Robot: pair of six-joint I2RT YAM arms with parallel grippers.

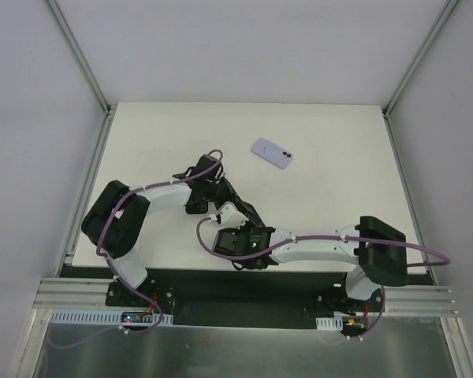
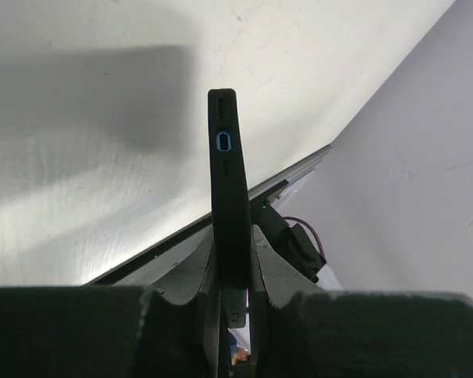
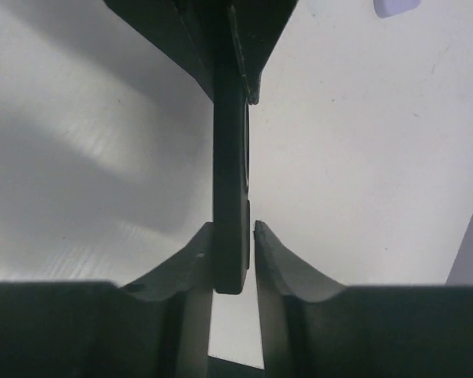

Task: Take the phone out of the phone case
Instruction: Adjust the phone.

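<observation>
The lavender phone (image 1: pixel 272 152) lies flat on the white table, apart from both arms; its corner shows at the top right of the right wrist view (image 3: pixel 396 6). The black phone case (image 2: pixel 227 181) is held edge-on above the table between the two grippers (image 1: pixel 235 211). My left gripper (image 2: pixel 235 252) is shut on one end of it, with the port cut-out facing the left wrist camera. My right gripper (image 3: pixel 234 236) straddles the other end of the case (image 3: pixel 230 157): its left finger touches and a thin gap shows at the right finger (image 3: pixel 272 252).
The white table (image 1: pixel 339 181) is framed by grey walls and aluminium posts. Its near edge runs along a metal rail (image 1: pixel 244 295) by the arm bases. A purple cable (image 1: pixel 209 236) loops beside the right wrist.
</observation>
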